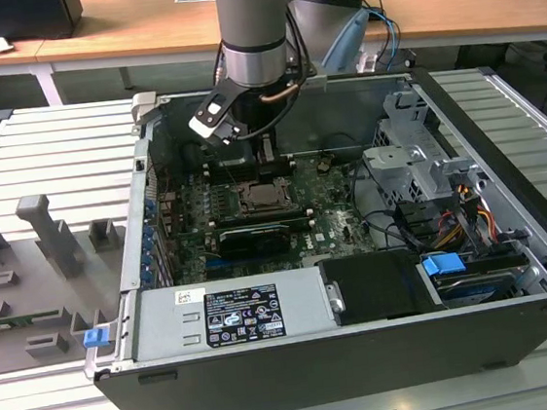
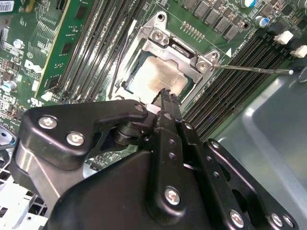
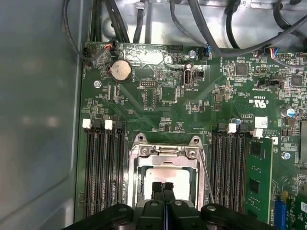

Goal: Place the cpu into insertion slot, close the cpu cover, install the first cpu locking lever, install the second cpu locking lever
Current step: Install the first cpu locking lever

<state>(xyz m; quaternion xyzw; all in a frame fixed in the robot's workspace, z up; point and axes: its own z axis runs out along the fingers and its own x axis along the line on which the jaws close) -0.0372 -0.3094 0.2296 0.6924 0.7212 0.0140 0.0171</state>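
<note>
I see the black gripper [image 3: 163, 185] pinched shut on nothing, tips just over the pale grey square cpu [image 3: 169, 175]. Cpu sits in the silver-rimmed dark insertion slot [image 3: 139, 184], w/ the thin silver cpu cover [image 3: 165, 155] framing it.

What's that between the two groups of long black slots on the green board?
The silver-rimmed socket holding the chip, in the first wrist view.

A pale grey slatted metal table [image 1: 43, 151] carries everything. An open black computer case [image 1: 368, 361] lies flat on it, taking up the middle and the exterior view's right. A group of dark grey moulded holders [image 1: 48, 243] sits on the table at the exterior view's left, just beside the case.
</note>
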